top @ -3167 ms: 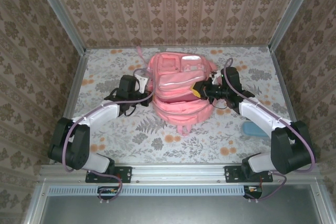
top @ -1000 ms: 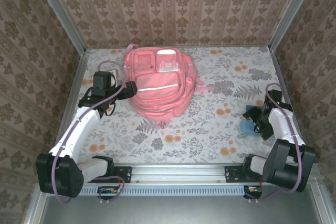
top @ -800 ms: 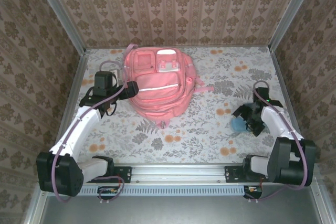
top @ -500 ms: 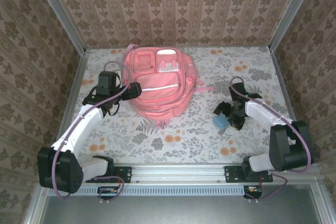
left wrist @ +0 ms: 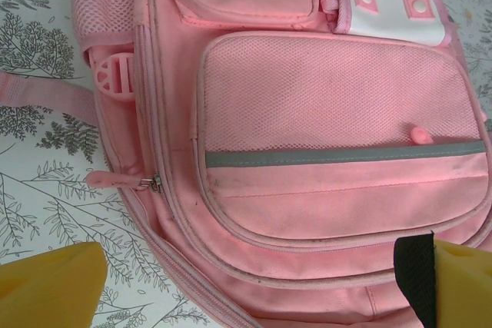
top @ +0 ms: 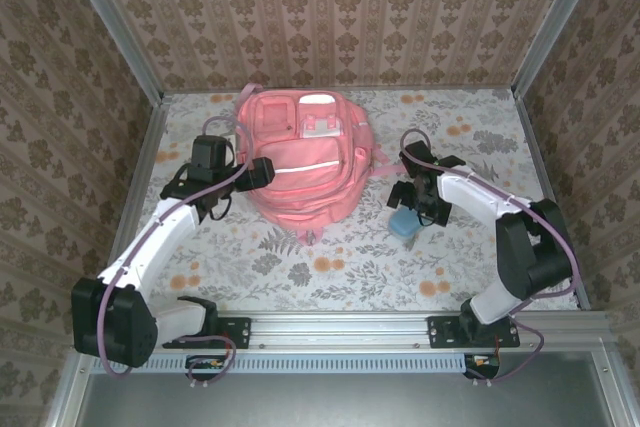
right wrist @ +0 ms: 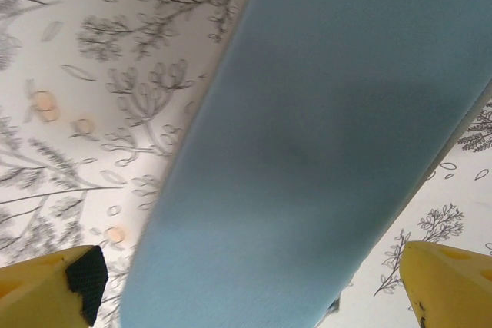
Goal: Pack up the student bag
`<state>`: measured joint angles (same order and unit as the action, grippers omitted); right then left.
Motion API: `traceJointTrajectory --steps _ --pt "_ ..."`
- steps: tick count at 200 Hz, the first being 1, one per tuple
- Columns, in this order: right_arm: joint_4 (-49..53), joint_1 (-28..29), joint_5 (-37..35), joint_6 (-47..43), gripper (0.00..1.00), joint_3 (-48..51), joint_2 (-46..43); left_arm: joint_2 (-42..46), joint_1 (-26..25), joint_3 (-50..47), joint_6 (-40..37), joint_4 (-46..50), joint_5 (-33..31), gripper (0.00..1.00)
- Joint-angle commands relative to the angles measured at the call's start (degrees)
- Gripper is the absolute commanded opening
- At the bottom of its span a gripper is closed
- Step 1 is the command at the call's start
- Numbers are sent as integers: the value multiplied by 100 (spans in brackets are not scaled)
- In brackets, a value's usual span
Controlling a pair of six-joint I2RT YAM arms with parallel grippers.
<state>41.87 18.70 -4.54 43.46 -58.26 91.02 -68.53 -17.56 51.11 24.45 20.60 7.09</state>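
- The left gripper (top: 255, 173) hovers at the left flank of the student bag (top: 302, 162), with the arm reaching in from the near-left corner of the floral table (top: 330, 259).
- The left wrist camera shows what the overhead view cannot. Its two yellow fingertips (left wrist: 48, 286) stand wide apart with nothing between them, so this hand is open and sits just above the bag's lower front.
- The bag lies flat, front up, in the far middle of the table. Up close it shows a mesh pocket (left wrist: 330, 90), a grey stripe (left wrist: 346, 154), a pink zip pull (left wrist: 115, 180) on its left seam and a white patch (left wrist: 396, 7) with pink studs.
- The right gripper (top: 409, 208) is just right of the bag and apart from it, and is open at a small blue case (top: 403, 224).
- The right wrist camera shows the case running slantwise between the yellow fingers (right wrist: 453, 282), close to the lens and blurred, with the table beneath it.
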Motion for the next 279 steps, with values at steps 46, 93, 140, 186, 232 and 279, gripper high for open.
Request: traceJointTrajectory --steps 46,93,140,186,232,279 --pt "364 73 -130 -135 100 267 6 -134 -116 313 1 30 64 100" --pt "324 82 387 -475 99 620 -311 -204 -166 403 -52 42 73 100" --pt "99 81 507 -470 92 730 -212 -329 -295 574 -222 180 143 100" --pt "41 73 421 -469 75 715 -90 -648 -567 937 -917 563 220 100" --pt "63 -26 357 -505 68 746 -693 -1256 -1372 1512 -2613 1342 98 96" --pt "152 -136 527 -547 67 728 -1095 -1961 -1795 1885 -4087 1668 -86 83"
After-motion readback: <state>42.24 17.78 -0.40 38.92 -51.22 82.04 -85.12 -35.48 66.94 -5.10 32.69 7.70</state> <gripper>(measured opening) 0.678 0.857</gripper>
